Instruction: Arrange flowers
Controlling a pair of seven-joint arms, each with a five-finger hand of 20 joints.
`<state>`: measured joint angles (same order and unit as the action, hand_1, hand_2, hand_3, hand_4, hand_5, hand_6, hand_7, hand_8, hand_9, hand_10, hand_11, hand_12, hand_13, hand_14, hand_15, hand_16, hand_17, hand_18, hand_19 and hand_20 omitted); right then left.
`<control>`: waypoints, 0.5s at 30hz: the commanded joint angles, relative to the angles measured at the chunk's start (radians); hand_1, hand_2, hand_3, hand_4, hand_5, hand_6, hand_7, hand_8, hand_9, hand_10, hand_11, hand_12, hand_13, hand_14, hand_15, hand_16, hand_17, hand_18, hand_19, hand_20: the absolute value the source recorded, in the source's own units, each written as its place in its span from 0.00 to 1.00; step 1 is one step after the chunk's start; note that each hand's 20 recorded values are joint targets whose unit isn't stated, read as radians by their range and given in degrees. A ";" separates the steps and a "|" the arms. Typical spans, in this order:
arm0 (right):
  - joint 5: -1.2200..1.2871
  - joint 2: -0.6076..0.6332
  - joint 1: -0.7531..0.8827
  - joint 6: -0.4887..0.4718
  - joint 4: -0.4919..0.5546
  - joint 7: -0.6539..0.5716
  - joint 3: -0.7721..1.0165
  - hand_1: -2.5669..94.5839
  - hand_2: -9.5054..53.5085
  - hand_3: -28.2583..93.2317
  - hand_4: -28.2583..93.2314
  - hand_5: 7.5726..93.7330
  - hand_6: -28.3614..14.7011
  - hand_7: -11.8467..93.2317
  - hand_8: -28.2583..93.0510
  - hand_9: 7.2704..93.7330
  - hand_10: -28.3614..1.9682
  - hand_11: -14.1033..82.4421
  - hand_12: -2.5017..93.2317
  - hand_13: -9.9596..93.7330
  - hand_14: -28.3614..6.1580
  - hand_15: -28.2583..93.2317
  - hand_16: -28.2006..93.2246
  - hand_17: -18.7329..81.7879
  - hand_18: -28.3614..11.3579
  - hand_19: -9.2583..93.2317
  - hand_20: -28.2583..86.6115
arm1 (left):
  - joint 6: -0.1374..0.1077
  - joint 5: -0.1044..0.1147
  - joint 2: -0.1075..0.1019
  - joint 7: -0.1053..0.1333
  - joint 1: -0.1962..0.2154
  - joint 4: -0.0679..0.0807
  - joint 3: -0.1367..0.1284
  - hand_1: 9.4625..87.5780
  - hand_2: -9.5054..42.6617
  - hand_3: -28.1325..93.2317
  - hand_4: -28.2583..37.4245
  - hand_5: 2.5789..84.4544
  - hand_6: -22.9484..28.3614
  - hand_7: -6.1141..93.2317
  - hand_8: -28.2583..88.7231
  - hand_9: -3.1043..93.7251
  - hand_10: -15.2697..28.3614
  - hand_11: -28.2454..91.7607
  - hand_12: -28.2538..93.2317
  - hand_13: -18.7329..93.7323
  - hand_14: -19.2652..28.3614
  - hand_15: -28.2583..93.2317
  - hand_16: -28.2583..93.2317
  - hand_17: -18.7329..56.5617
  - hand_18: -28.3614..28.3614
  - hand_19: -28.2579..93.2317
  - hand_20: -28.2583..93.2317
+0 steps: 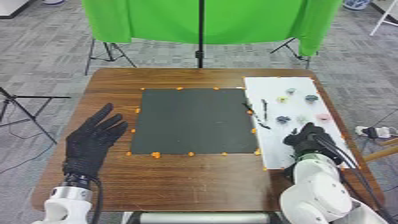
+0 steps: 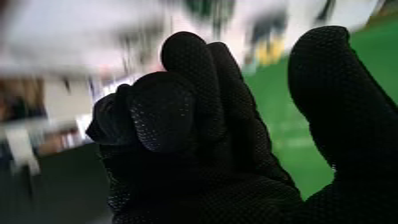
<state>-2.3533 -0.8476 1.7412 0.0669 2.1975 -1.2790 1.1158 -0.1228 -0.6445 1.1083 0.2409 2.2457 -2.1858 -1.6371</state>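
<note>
With the right hand (image 1: pixel 309 140) empty and loosely open, the pink flower (image 1: pixel 324 117) at its one o'clock is best pinched lightly, petals uncrushed.

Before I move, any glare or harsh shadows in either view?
Head view: fairly even light, white sheet brightest on the tabletop, dark mat without a glare spot. Right wrist view: washed-out bright patches in the background, right hand nearly black against them, only faint highlights on its fabric.
</note>
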 commanded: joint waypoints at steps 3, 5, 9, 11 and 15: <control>-0.125 0.015 0.012 0.045 0.020 -0.002 0.035 0.41 0.02 0.85 0.04 0.64 0.45 0.26 0.14 0.68 0.22 0.72 0.22 0.75 0.37 0.90 0.34 0.60 0.05 1.00 0.67 | 0.007 -0.001 0.015 -0.007 0.021 0.003 -0.006 0.17 0.29 0.90 0.04 0.45 0.63 0.17 0.16 0.41 0.81 0.43 0.32 0.40 0.99 0.65 0.16 0.12 0.96 0.67 0.33; -0.079 0.008 0.019 0.031 0.021 -0.001 0.053 0.41 0.02 0.85 0.04 0.64 0.45 0.26 0.14 0.68 0.22 0.72 0.22 0.75 0.38 0.90 0.34 0.60 0.05 1.00 0.67 | 0.003 0.003 0.012 -0.004 0.018 0.004 -0.003 0.17 0.29 0.90 0.04 0.45 0.63 0.17 0.16 0.41 0.81 0.43 0.32 0.40 0.99 0.65 0.16 0.12 0.96 0.67 0.33; -0.058 -0.002 0.016 -0.026 0.006 -0.007 0.053 0.41 0.02 0.85 0.04 0.64 0.45 0.26 0.14 0.69 0.22 0.72 0.22 0.75 0.38 0.90 0.34 0.60 0.05 1.00 0.67 | 0.001 0.004 0.008 0.003 0.015 0.004 0.001 0.17 0.29 0.90 0.04 0.45 0.63 0.17 0.16 0.41 0.81 0.43 0.32 0.40 0.99 0.65 0.16 0.12 0.96 0.67 0.33; -0.041 -0.005 0.029 -0.043 0.004 -0.007 0.065 0.41 0.02 0.85 0.04 0.65 0.45 0.26 0.14 0.69 0.21 0.71 0.22 0.76 0.37 0.90 0.34 0.60 0.05 1.00 0.67 | -0.003 0.008 0.005 0.010 0.016 0.003 0.002 0.17 0.29 0.90 0.04 0.45 0.63 0.17 0.16 0.41 0.80 0.43 0.32 0.40 0.99 0.65 0.16 0.12 0.96 0.67 0.33; -0.028 -0.002 0.044 -0.052 -0.014 0.000 0.065 0.41 0.02 0.85 0.04 0.65 0.45 0.25 0.14 0.69 0.21 0.71 0.22 0.76 0.37 0.90 0.34 0.61 0.05 1.00 0.67 | -0.009 0.010 0.002 0.017 0.025 0.001 0.001 0.17 0.29 0.90 0.04 0.45 0.63 0.17 0.16 0.41 0.80 0.43 0.32 0.40 0.99 0.65 0.16 0.12 0.96 0.67 0.32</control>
<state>-2.3969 -0.8495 1.7510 0.0310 2.2092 -1.2743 1.1728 -0.1236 -0.6431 1.1134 0.2474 2.2524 -2.1859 -1.6392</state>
